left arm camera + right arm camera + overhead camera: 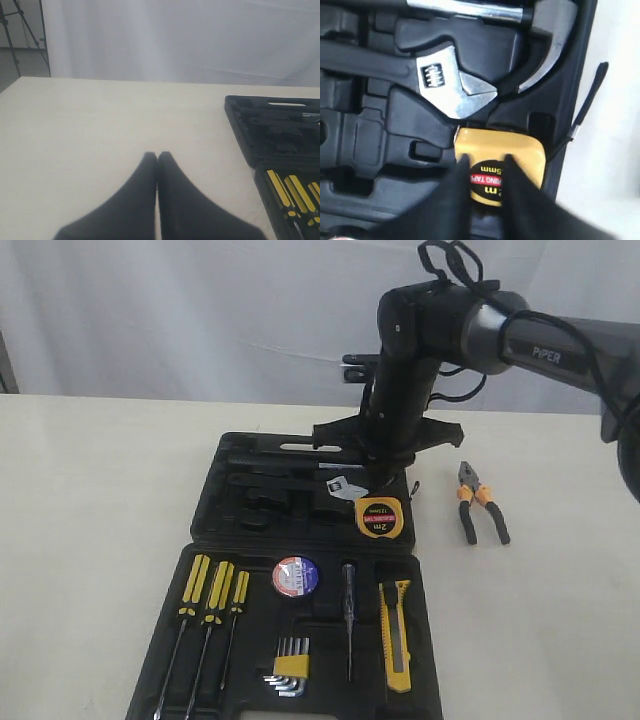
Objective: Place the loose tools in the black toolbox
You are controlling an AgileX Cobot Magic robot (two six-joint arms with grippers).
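The black toolbox [205,502] lies open on the table. Its near half holds the tape roll [295,576] with a white, blue and red face and the yellow-black utility knife [395,635]. The round yellow tape measure [381,517] rests at the right of the far half. My right gripper [383,480] hangs just over it; in the right wrist view its fingers [464,165] stand apart above the tape measure [520,150], so the right gripper [486,160] is open. The orange-handled pliers [478,502] lie on the table right of the toolbox. My left gripper [157,155] is shut and empty over bare table, left of the toolbox [260,130].
Yellow-handled screwdrivers [210,590], a hex key set [288,665] and a thin tester [348,610] sit in the near half. A wrench [450,85] and a hammer head [545,30] fill recesses beside the tape measure. Its black strap [585,105] hangs over the case's edge.
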